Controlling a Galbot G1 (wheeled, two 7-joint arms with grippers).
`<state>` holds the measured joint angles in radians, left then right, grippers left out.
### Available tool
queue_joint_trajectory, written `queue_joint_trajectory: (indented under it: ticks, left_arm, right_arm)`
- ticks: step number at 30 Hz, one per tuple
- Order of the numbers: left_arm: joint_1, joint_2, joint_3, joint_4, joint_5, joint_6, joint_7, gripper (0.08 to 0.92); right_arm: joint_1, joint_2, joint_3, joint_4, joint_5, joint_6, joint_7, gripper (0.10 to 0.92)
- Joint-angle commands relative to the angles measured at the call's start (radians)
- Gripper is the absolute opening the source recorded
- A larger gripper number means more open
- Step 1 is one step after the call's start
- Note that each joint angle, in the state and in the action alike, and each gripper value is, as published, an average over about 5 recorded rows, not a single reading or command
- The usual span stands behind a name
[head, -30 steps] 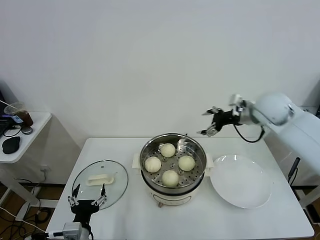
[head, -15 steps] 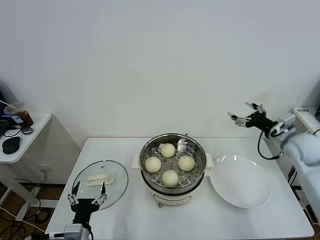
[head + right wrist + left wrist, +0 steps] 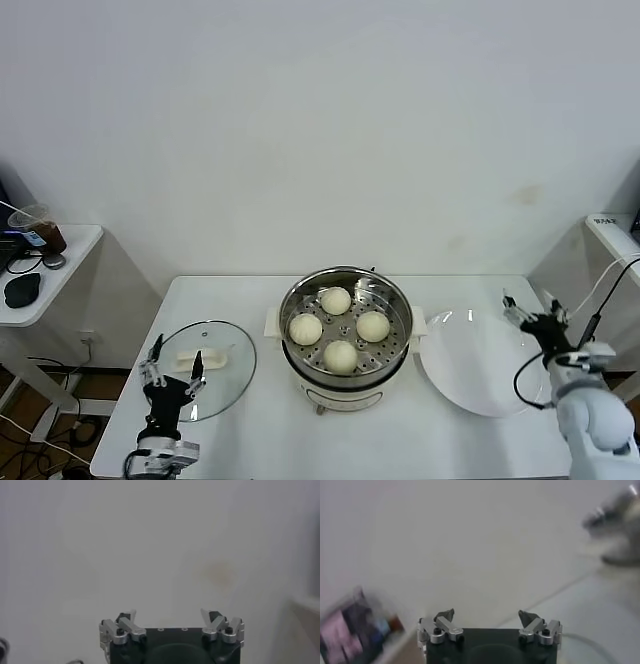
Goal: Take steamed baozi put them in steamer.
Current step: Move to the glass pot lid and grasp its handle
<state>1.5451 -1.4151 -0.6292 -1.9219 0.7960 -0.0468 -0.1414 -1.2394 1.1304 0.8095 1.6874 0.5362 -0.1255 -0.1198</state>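
Down from its raised reach, right gripper [image 3: 536,309] now hangs beside the plate [image 3: 485,385], fingers spread, empty. Four baozi [image 3: 340,354] sit in the steamer [image 3: 346,330]. Left gripper [image 3: 172,363] is spread over the lid [image 3: 222,350].

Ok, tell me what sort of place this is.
Probably a lab mock-up of a kitchen: a white table against a bare wall, holding only a steamer, glass lid and plate, with a cluttered side table nearby.
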Motion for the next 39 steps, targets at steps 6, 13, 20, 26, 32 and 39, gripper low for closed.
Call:
queue_joint_trajectory:
  ticks: [6,13,20,26,32,39]
  left_arm:
    - [-0.172,0.194,0.063,0.358,0.742,0.013,-0.134,0.823]
    - [-0.168,0.179,0.069,0.365,0.691,0.045,-0.108,0.823]
    - [-0.183,0.169,0.067,0.365,0.728,0.094,-0.059,0.823]
    - [-0.213,0.170,0.068,0.389,0.732,0.096,-0.039,0.823]
    - [-0.241,0.168,0.074,0.429,0.729,0.125,-0.033,0.823]
    - [-0.270,0.157,0.088,0.445,0.692,0.173,-0.029,0.823]
  right_arm:
    - [-0.166,0.167,0.098,0.011,-0.043,0.050,0.060,0.823]
    - [-0.157,0.166,0.097,-0.017,-0.058,0.055,0.058,0.823]
    - [-0.150,0.171,0.094,-0.032,-0.065,0.056,0.058,0.823]
    - [-0.148,0.172,0.094,-0.039,-0.070,0.060,0.058,0.823]
    - [-0.152,0.175,0.095,-0.043,-0.081,0.066,0.058,0.823]
    - [-0.159,0.183,0.095,-0.051,-0.100,0.076,0.058,0.823]
